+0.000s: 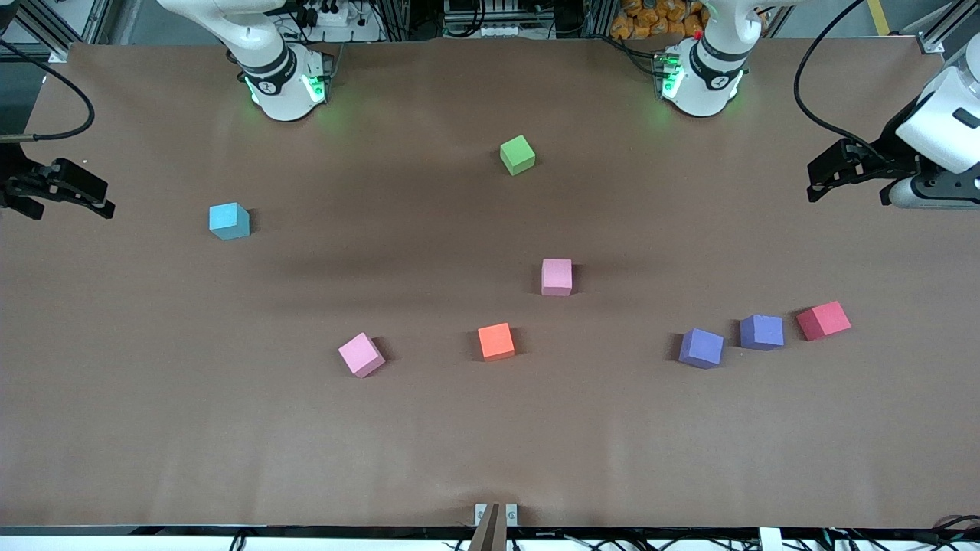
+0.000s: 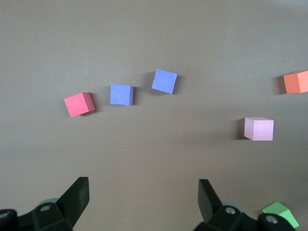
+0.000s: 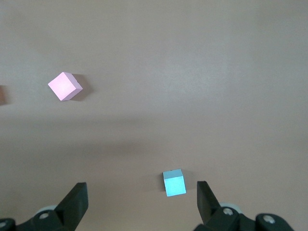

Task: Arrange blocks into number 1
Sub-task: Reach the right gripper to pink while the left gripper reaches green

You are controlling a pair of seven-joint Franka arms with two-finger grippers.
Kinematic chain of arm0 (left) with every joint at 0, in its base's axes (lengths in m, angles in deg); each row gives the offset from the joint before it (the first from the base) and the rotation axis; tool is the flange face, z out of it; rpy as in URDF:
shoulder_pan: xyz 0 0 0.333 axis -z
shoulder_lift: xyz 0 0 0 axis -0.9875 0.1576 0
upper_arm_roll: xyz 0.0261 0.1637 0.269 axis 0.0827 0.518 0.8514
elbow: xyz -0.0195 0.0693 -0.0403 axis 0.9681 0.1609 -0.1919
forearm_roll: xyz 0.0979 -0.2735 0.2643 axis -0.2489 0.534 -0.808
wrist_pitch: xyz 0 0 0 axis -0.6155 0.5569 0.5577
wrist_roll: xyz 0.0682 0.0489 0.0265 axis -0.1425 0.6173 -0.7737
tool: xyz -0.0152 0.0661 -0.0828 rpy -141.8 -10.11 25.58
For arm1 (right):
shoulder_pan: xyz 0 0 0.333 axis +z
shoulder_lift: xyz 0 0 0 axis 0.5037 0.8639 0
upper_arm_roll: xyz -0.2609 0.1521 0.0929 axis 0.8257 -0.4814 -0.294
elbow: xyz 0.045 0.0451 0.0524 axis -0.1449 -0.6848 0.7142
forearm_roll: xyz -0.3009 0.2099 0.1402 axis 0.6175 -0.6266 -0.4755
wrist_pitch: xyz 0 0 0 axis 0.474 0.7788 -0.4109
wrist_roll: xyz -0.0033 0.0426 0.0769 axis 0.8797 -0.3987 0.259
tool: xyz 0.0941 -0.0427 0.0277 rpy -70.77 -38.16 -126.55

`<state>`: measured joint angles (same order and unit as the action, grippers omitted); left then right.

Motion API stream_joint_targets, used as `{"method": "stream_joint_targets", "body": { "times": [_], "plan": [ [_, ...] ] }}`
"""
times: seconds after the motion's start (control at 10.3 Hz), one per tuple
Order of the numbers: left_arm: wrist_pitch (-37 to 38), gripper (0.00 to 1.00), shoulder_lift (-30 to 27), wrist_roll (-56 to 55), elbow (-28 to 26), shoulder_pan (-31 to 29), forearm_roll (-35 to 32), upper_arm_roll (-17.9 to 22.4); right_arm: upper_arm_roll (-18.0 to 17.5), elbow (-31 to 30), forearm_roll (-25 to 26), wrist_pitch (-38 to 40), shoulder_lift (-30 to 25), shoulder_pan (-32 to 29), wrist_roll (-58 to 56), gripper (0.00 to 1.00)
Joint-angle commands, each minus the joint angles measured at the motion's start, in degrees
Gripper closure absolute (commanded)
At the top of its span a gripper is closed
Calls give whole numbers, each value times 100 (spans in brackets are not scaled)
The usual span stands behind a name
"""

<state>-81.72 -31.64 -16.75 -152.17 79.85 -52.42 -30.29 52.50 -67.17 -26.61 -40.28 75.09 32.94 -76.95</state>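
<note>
The blocks lie scattered on the brown table. A green block (image 1: 517, 154) is nearest the robot bases, and a light blue block (image 1: 229, 221) lies toward the right arm's end. One pink block (image 1: 556, 276) is mid-table; another pink block (image 1: 361, 354) is nearer the camera. Two purple blocks (image 1: 701, 348) (image 1: 762, 332) lie side by side toward the left arm's end. My left gripper (image 1: 813, 182) hangs open and empty over that end. My right gripper (image 1: 103, 197) hangs open and empty over the other end. In the right wrist view the right gripper (image 3: 141, 190) is above the light blue block (image 3: 173, 183).
An orange cube (image 1: 496, 341) lies between the nearer pink block and the purple pair. A red cube (image 1: 823, 321) sits beside the purple blocks, toward the left arm's end. The left wrist view shows the red cube (image 2: 79, 104), both purple blocks (image 2: 121, 94) (image 2: 164, 81) and a pink block (image 2: 259, 129).
</note>
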Motion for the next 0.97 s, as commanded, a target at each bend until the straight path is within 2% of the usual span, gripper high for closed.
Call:
{"method": "stream_joint_targets", "body": {
  "times": [0.0,0.29,0.48,0.58,0.68,0.87],
  "plan": [
    [-55,0,-27,127,-40,3,-98,22,25,-30,97,59,-95,38,-56,0],
    [-282,0,17,30,-232,64,-37,4,25,-39,79,68,-52,81,-30,0],
    [-677,0,0,21,-810,205,321,-223,16,-31,-9,-98,298,361,66,0],
    [-905,0,-35,13,-1196,222,611,-320,16,-30,-18,-421,518,537,145,0],
    [-1090,0,-79,-83,-1548,335,831,-434,7,-30,-166,-676,763,696,329,0],
    [-1407,0,-97,-915,-1989,363,948,-925,16,-30,-745,-1081,1290,855,934,0]
  ]
}}
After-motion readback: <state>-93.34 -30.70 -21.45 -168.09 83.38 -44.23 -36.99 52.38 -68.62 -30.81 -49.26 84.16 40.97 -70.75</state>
